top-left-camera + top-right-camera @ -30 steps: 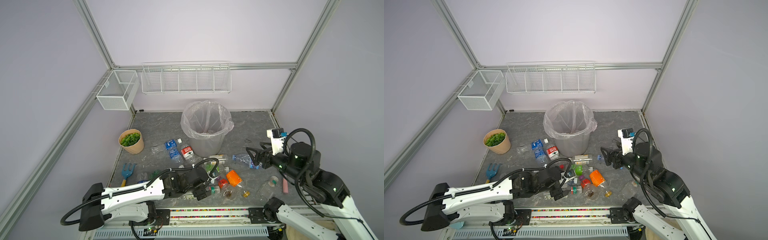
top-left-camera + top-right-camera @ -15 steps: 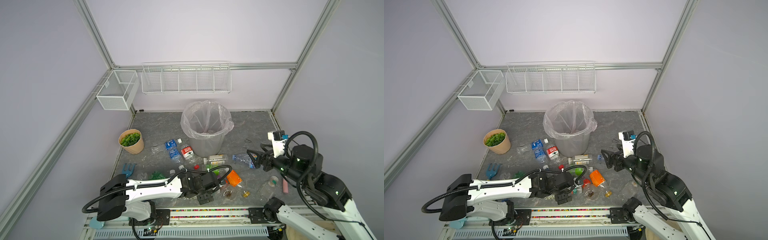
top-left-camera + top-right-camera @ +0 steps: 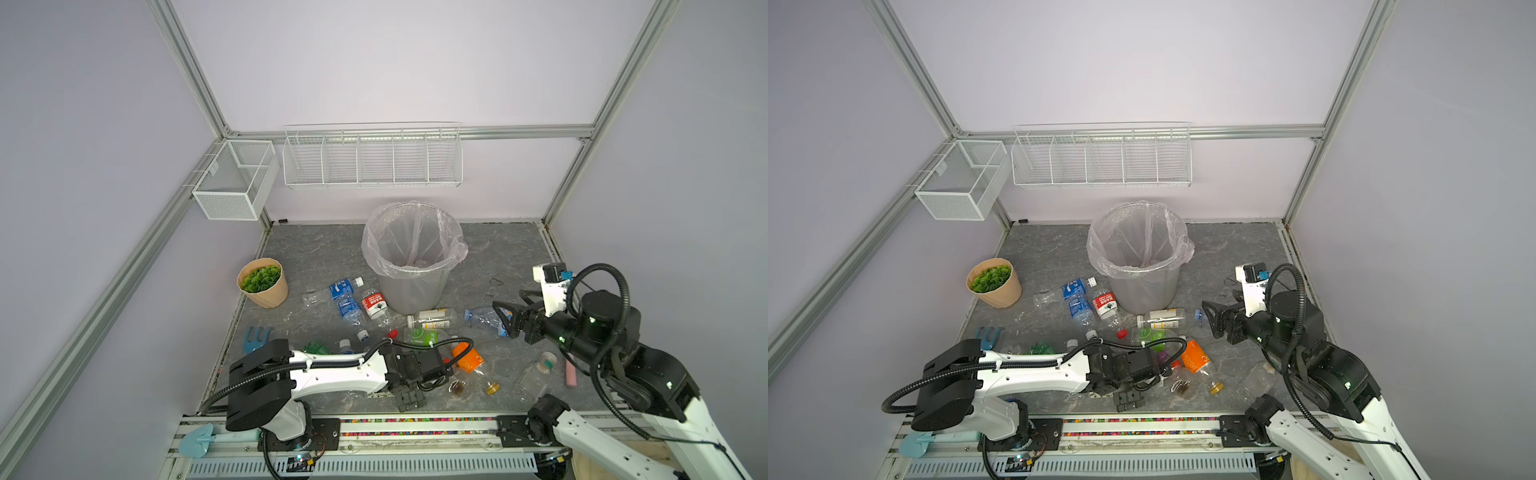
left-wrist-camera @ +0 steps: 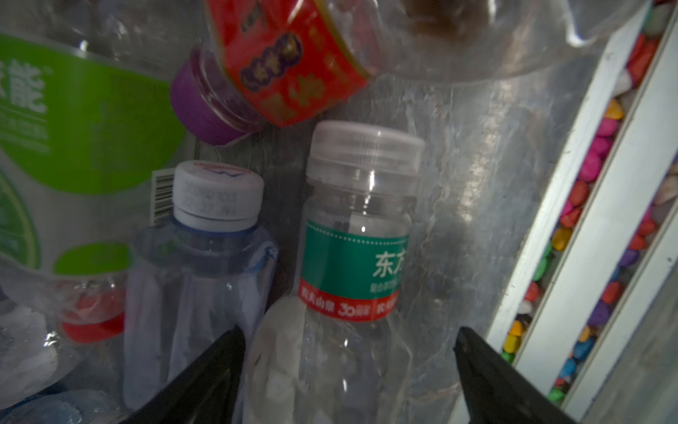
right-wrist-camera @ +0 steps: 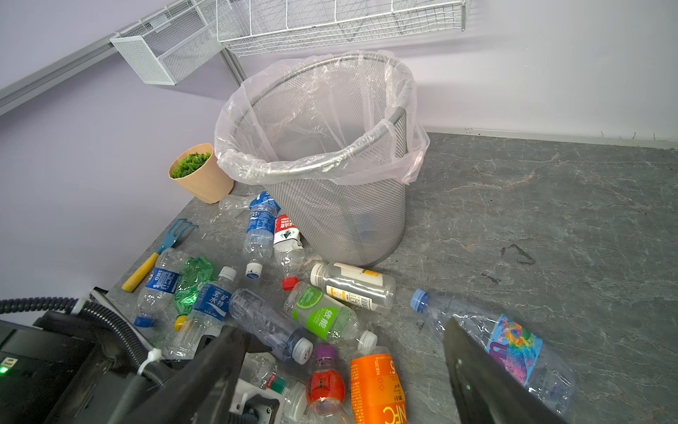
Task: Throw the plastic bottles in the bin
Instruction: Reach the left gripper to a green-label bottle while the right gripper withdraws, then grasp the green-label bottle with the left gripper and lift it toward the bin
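While left hand [image 4: 348, 330], spread, straddles green-banded bottle [image 4: 354, 264], purple-capped bottle [image 4: 279, 69] crowds, right hand [image 5: 341, 326] spread.

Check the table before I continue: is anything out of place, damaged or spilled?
Nothing spilled. Two things are not bottles: a blue hand rake at the table's left edge and a pink stick beside the right arm. One green bottle near the rake is crushed. The bin stands upright, its liner bunched over the rim.

Grey mesh bin [image 3: 411, 286], clear bag liner, upright toward the tabletop [image 3: 507, 257] back edge. Scattered plastic bottles [image 3: 348, 306] lie flat between it and the front edge (some crushed).
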Robot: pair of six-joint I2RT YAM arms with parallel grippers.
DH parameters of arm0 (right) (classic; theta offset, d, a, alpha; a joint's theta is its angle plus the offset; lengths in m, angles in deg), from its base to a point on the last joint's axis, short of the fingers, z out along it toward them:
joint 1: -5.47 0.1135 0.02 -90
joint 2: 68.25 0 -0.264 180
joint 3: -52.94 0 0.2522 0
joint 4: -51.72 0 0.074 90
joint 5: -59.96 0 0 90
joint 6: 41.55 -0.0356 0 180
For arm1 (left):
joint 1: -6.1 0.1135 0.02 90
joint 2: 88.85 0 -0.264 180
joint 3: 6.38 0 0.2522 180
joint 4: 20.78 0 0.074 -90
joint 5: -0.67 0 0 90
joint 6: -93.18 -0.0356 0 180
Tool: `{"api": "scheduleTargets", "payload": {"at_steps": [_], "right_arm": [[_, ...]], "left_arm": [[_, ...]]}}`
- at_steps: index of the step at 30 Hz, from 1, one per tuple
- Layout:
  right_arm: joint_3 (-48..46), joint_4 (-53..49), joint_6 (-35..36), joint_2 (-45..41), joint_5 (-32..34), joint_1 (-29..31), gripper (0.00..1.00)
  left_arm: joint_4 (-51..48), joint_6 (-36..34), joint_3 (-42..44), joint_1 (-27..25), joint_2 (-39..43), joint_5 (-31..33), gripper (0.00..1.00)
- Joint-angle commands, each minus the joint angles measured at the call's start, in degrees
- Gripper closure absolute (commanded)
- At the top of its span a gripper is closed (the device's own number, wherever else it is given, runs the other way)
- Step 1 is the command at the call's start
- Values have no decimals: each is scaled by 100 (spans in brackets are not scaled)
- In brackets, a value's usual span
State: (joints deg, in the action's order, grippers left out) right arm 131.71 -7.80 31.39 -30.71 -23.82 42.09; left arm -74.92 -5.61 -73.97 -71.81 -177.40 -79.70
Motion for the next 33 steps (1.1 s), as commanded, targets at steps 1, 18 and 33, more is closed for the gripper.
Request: {"api": "scheduleTargets", "payload": {"at_steps": [1,18,33], "right_arm": [[-107,-30,74,-80,81,-8,12],[-191,-52,23,-201,404,-8,12],[-173,-144,-69,-449,651,-11,12]], "left_arm": [[-180,-148,-148,-5,-165,97,12],[-111,-214,-161,-5,-507,449,39],[-344,-215,-443,-5,719,746,53]]}}
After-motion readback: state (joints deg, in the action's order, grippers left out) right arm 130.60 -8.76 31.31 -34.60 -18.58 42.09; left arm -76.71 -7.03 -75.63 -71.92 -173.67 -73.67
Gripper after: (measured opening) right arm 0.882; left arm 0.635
